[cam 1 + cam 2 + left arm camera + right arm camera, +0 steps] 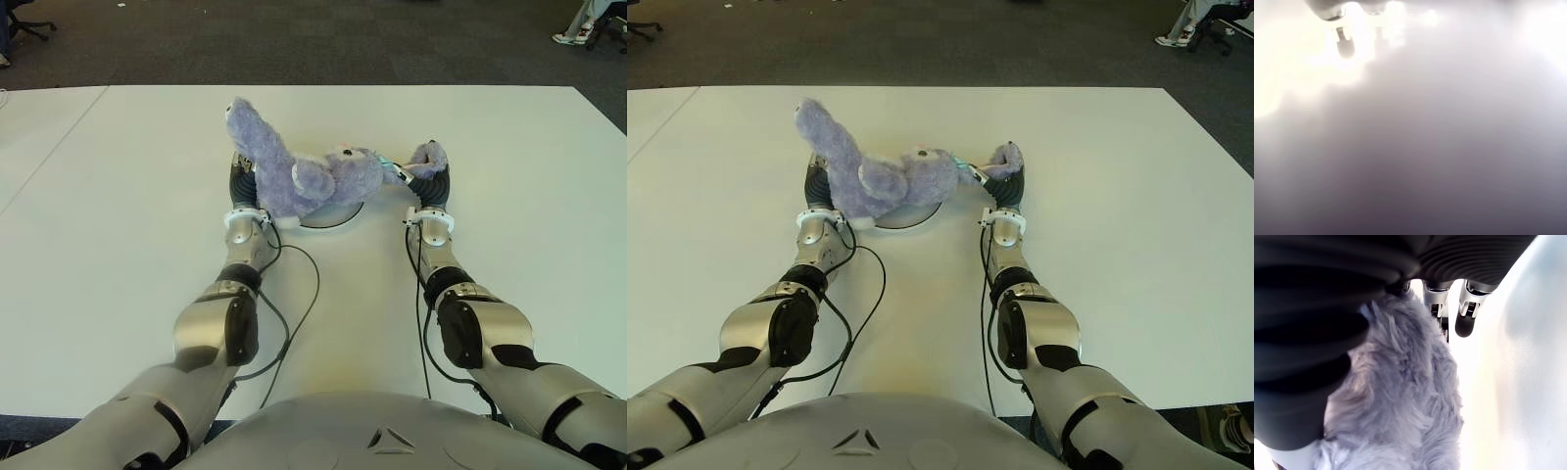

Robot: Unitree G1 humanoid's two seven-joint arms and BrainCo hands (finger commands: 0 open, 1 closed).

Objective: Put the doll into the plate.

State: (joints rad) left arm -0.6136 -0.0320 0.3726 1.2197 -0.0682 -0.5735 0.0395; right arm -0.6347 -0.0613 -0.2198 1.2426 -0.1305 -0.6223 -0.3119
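Lying across the white plate (pixel 338 214) on the desk (pixel 118 196), the purple doll (pixel 313 176) is seen with one limb raised. One end is clamped by the right robot hand (pixel 429 171). The left robot hand (pixel 242 184) is beside the doll's other end; its finger state cannot be told.

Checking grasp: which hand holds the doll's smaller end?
The right hand: it grips the doll by its ears; the left hand is at the bulkier end.
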